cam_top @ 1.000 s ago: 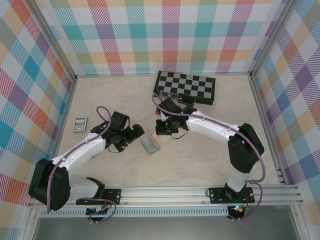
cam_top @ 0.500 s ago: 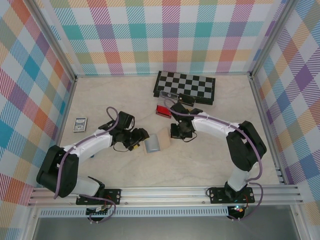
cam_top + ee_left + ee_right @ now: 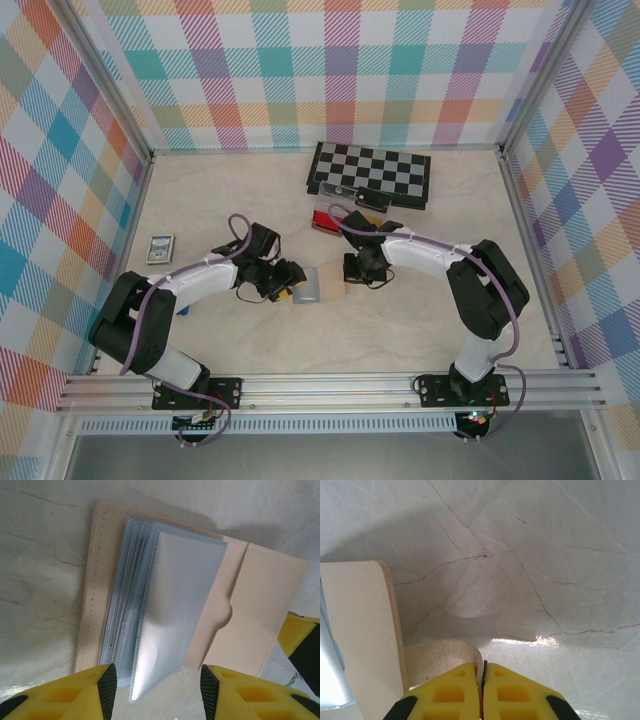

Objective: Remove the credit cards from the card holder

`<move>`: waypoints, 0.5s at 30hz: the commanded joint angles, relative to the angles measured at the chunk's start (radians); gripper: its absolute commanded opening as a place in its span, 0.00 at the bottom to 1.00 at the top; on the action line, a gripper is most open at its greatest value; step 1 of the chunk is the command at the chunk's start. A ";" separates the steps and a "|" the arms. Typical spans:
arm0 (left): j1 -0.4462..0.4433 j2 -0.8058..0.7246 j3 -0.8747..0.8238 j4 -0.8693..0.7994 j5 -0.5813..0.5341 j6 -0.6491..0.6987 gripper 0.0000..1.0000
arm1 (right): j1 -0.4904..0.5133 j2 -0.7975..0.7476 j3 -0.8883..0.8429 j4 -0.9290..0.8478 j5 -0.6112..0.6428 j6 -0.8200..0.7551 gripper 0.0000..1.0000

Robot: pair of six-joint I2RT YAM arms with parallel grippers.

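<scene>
The card holder (image 3: 317, 284) lies open on the table, its tan inside up in the left wrist view (image 3: 260, 625), with a stack of clear sleeves (image 3: 170, 610) fanned over its left half. My left gripper (image 3: 284, 283) is open at the holder's left edge, and the sleeves' lower edge sits between its fingertips (image 3: 158, 692). My right gripper (image 3: 356, 271) is at the holder's right edge, shut (image 3: 483, 680) on the small tan tab (image 3: 437, 657). A clear tray with a red part lies on the table behind the holder.
A chessboard (image 3: 372, 172) lies at the back. A clear tray (image 3: 338, 189) and a dark flat item (image 3: 373, 199) sit at its front edge. A blue-patterned playing-card box (image 3: 160, 248) lies at the left. Plaid walls enclose the table.
The right gripper moved down to the holder's right edge. The left gripper slid right to the holder, which now lies opened flat.
</scene>
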 commanded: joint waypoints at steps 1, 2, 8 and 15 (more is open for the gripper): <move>-0.013 0.021 0.016 0.058 0.041 -0.006 0.50 | -0.006 0.017 0.002 -0.011 0.000 0.010 0.07; -0.013 0.025 0.015 0.063 0.046 -0.008 0.49 | -0.006 0.018 0.002 -0.011 -0.002 0.010 0.07; -0.016 0.044 0.021 0.073 0.067 -0.019 0.52 | -0.006 0.023 0.004 -0.010 -0.011 0.008 0.07; -0.016 0.053 0.022 0.073 0.067 -0.023 0.60 | -0.005 0.026 0.005 -0.009 -0.019 0.006 0.07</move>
